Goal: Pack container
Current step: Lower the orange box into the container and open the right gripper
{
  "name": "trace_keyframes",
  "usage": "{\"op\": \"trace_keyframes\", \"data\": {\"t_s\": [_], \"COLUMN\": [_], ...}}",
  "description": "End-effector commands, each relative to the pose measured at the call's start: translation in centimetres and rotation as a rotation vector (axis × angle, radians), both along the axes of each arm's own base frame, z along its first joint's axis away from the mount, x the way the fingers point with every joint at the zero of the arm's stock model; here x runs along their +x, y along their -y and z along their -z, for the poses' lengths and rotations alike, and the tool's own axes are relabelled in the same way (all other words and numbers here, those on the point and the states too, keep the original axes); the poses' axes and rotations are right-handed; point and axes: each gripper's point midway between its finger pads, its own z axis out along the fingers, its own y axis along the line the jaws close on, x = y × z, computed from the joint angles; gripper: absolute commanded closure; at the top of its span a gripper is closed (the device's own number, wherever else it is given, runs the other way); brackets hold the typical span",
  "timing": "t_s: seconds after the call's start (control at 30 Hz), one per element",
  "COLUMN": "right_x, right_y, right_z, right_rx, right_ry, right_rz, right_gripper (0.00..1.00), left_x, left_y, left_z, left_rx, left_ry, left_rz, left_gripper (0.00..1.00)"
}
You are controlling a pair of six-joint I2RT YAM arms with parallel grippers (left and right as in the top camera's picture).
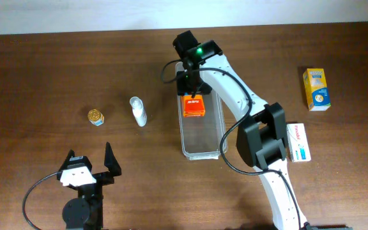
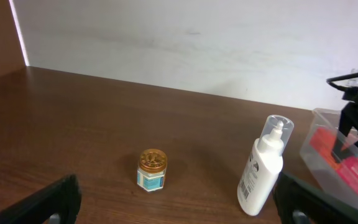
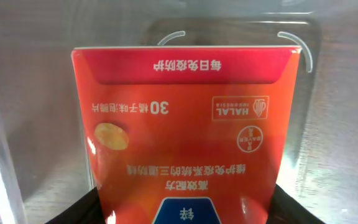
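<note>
Plastic, clear and glossy, makes up the container (image 1: pixel 201 137): one long narrow bin with rounded corners and a raised rim. It sits a little right of the middle of the dark brown wood-grain table (image 1: pixel 43 70), its long side running from the far edge toward the near one. In the right wrist view its floor (image 3: pixel 303 37) shows moulded rounded ridges, and the wood shows through it.

One orange box (image 1: pixel 194 105) of smooth printed cardboard is inside the container's far half. The right gripper (image 1: pixel 193 97) reaches down from above with its fingers closed narrowly on it. In the right wrist view the box (image 3: pixel 188 143) fills most of the frame, its print upside down.

Left of the container stands one white plastic bottle (image 1: pixel 138 111) with a clear cap, the cap end pointing up. Further left stands one small jar (image 1: pixel 96 116) with a gold lid.

Well to the right lie two more flat cardboard boxes, one yellow box (image 1: pixel 316 89) and one white-and-teal box (image 1: pixel 298 142).

The left gripper (image 1: pixel 89 160) is near the front left, its fingers spread wide and holding nothing.
</note>
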Motion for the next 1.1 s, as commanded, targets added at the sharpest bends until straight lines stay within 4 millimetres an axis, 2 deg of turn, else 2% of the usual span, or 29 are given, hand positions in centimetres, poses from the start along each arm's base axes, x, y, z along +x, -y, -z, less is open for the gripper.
{"op": "trace_keyframes", "data": {"t_s": [0.0, 0.23, 0.27, 0.33, 0.7, 0.83, 1.07], "right_x": [-0.2, -0.1, -0.1, 0.0, 0.2, 0.3, 1.6], "right_y": [-0.3, -0.1, 0.0, 0.1, 0.6, 0.6, 2.2], "right_z": [0.2, 0.2, 0.2, 0.2, 0.3, 0.2, -1.0], "right_rx": [-0.008, -0.019, -0.022, -0.028, -0.054, -0.055, -0.047], "right_ry": [0.000, 0.006, 0.007, 0.010, 0.023, 0.026, 0.053], "right_rz": [0.004, 0.007, 0.007, 0.009, 0.016, 0.017, 0.051], "right_gripper": [0.43, 0.43, 0.38, 0.37, 0.35, 0.29, 0.28], "left_x": [0.0, 0.0, 0.0, 0.0, 0.0, 0.0, 0.0], "left_y": [-0.3, -0.3, -0.3, -0.3, -0.3, -0.3, -0.3], "left_z": [0.1, 0.1, 0.1, 0.1, 0.1, 0.1, 0.1], "left_rx": [0.017, 0.017, 0.017, 0.017, 0.017, 0.017, 0.017], "left_ry": [-0.001, -0.001, -0.001, -0.001, -0.001, -0.001, -0.001], "left_rz": [-0.013, -0.013, -0.013, -0.013, -0.013, -0.013, -0.013], "left_gripper": [0.01, 0.01, 0.01, 0.01, 0.01, 0.01, 0.01]}}
